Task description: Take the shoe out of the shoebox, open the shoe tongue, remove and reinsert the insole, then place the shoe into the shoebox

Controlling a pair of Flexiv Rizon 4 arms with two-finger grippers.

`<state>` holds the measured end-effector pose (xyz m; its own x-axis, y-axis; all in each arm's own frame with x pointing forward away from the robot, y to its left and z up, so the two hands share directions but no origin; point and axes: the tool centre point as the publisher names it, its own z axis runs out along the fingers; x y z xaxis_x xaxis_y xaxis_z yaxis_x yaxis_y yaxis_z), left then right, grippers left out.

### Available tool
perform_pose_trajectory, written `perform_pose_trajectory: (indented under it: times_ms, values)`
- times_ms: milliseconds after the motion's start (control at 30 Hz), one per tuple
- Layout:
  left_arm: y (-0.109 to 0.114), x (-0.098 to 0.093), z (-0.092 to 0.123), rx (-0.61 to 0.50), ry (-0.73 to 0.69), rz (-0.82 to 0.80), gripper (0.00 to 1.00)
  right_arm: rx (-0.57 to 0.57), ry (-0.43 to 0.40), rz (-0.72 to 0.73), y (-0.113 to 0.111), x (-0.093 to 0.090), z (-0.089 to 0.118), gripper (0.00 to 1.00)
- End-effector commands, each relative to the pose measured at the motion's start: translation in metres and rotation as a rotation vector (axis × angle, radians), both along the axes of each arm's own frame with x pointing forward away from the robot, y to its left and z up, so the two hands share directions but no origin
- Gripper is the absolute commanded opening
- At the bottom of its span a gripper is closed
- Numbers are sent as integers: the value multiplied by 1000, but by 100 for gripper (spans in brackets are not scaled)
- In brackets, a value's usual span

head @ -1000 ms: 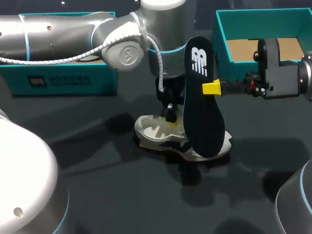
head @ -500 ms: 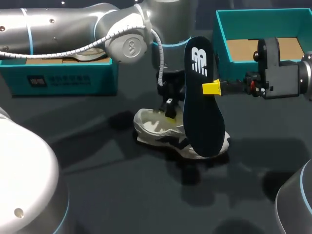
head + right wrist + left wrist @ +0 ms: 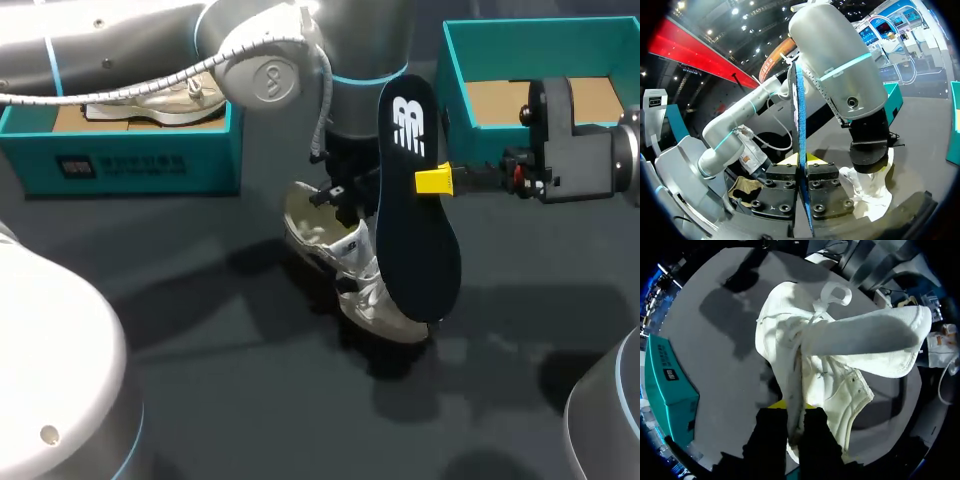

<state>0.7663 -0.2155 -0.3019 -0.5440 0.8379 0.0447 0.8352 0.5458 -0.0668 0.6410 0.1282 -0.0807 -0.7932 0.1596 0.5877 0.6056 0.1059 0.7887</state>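
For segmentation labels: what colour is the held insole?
The insole is dark navy with a white logo, clearest in head view.

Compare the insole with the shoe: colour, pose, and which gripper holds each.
The insole is dark navy; the shoe is white. The insole stands upright on edge; the shoe is tilted. The right gripper pinches the insole; the left gripper clamps the shoe's side wall. Shared: each is clamped between two fingers.
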Motion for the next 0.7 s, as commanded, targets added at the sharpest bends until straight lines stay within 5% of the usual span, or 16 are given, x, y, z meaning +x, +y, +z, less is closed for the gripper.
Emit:
perform_pose_trajectory:
  times_ms: [33, 400, 700]
  values:
    - [2, -5, -5, -58, 16, -184, 0, -1, 1, -1, 2, 0, -1, 0]
    - [-7, -8, -10, -144, 3, -518, 0, -1, 1, -1, 2, 0, -1, 0]
    - [-13, -20, -13, -137, -31, -585, 0, -1, 1, -1, 2, 0, -1, 0]
